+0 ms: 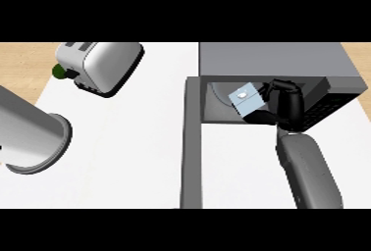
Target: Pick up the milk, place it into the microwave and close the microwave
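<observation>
At the far left a big grey cylinder (29,130) with a flared rim leans into view. I cannot tell whether it is my left forearm, and my left hand does not show at all. Behind it, a small green thing (56,71) peeks out beside the silver toaster (101,63), both well apart from the work. The white counter (123,157) runs bare across to the microwave door (191,147), which stands swung open, its long edge running from the cavity's left corner toward me.

The microwave (275,59) sits at the upper right, its dark mouth facing me. The milk (245,97), a pale carton tilted a little, is at that mouth, over the cavity floor. I cannot tell whether it is resting there or only hanging in my grip. My right hand (288,105) is curled round it, with fingers above and thumb below, so the carton lies just to the left of my palm. My right forearm (310,171) comes up from the lower edge, with the control panel (330,104) just beside my hand on the right.

As I judge it, 1 relation governs the next move: the door lies to the left of my arm, with the milk between palm and hinge side. My right hand is the only 1 near, so once the fingers let go it should draw back toward me, then cross left to reach the door's outer face.
</observation>
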Tool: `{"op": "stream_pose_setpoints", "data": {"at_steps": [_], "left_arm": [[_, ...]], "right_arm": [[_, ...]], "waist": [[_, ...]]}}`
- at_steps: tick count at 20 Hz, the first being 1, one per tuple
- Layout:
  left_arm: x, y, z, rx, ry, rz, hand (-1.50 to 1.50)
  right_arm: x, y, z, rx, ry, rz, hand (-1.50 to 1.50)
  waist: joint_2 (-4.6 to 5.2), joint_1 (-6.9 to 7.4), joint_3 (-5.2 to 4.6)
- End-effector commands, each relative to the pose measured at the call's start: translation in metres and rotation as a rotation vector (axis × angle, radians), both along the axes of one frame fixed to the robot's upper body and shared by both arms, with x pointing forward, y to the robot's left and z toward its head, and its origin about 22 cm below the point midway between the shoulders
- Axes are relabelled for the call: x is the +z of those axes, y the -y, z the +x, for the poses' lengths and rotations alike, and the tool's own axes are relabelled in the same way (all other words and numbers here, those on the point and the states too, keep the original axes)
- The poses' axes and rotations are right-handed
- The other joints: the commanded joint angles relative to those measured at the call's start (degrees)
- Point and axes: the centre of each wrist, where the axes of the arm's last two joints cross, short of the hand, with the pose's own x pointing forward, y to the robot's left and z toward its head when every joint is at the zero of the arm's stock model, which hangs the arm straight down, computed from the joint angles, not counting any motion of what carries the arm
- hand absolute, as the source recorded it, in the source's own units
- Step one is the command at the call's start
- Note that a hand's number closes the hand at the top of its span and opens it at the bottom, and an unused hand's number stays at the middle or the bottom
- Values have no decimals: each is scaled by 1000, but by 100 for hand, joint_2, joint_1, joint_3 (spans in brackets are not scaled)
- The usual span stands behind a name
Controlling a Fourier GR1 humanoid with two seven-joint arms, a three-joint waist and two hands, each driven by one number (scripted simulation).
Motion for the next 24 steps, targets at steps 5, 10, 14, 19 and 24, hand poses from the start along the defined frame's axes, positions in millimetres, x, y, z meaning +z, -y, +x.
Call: {"op": "stream_pose_setpoints", "data": {"at_steps": [5,10,14,19,24], "left_arm": [[1,8,15,-42,2,6,-150],[5,12,19,-66,3,13,-150],[8,14,22,-73,8,35,-150],[12,15,27,-89,19,71,-150],[18,17,34,-90,23,106,-150]], "right_arm": [[25,-1,38,-69,-106,-153,150],[23,4,34,-157,-80,-88,150],[8,11,24,-327,-71,-45,150],[4,32,17,-448,36,-234,-150],[-2,30,13,-475,57,-289,-150]], "waist": [[376,487,-70],[428,671,-62],[465,728,-60],[522,833,-88],[563,938,-82]]}}
